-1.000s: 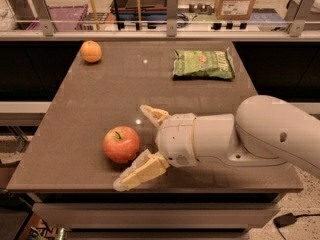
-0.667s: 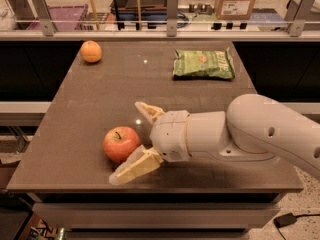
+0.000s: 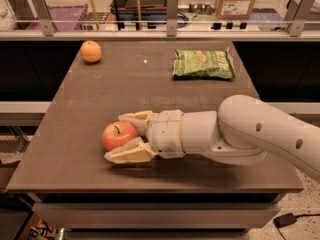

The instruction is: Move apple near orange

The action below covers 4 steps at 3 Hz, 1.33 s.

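gripper [image 3: 116, 137] low on the table [image 3: 60, 134] | apple [image 3: 120, 135] between its two fingers, both still closing | orange [image 3: 91, 51] way off past the fingertips, well apart | green chip bag [image 3: 203, 64] far out beyond the wrist

One apple [image 3: 120, 135], one orange [image 3: 91, 51], one chip bag [image 3: 203, 64], one claw [image 3: 114, 138] closing around the apple.

You have 1 brown table [image 3: 200, 99] carrying 3 things. The orange [image 3: 91, 51] sits near the far left corner. The green chip bag [image 3: 203, 64] lies flat on the far right, well apart from it. The apple [image 3: 119, 135] rests on the near left part, stem up, well apart from both. The gripper [image 3: 116, 137] reaches in low from the right, its 2 fingers closing on the apple's far and near sides.
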Tool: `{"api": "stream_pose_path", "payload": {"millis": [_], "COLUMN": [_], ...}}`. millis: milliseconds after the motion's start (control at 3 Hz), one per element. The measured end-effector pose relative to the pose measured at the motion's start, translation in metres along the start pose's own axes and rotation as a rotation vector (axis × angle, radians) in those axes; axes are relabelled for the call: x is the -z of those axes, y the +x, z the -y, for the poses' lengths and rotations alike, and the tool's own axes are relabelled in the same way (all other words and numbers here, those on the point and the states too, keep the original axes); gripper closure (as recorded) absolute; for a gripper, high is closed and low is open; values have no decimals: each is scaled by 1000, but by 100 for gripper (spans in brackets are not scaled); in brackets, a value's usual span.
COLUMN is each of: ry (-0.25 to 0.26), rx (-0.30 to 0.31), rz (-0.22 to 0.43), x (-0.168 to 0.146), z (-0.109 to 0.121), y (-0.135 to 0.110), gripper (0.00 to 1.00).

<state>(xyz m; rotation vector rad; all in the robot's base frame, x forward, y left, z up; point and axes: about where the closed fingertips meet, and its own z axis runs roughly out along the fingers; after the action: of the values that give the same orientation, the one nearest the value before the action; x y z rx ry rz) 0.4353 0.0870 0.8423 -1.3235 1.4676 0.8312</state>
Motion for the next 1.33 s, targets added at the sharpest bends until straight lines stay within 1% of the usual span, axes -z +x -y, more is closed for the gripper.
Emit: {"api": "stream_pose_path", "payload": {"millis": [333, 667, 1000, 1333], "ry": [-3, 10, 40, 58], "rx": [0, 9, 63, 111], "rz": [7, -25, -133, -233], "x": [-1, 6, 15, 12], "z": [2, 6, 20, 44], "y": [3, 2, -13, -31], "gripper": [64, 87, 100, 100]}}
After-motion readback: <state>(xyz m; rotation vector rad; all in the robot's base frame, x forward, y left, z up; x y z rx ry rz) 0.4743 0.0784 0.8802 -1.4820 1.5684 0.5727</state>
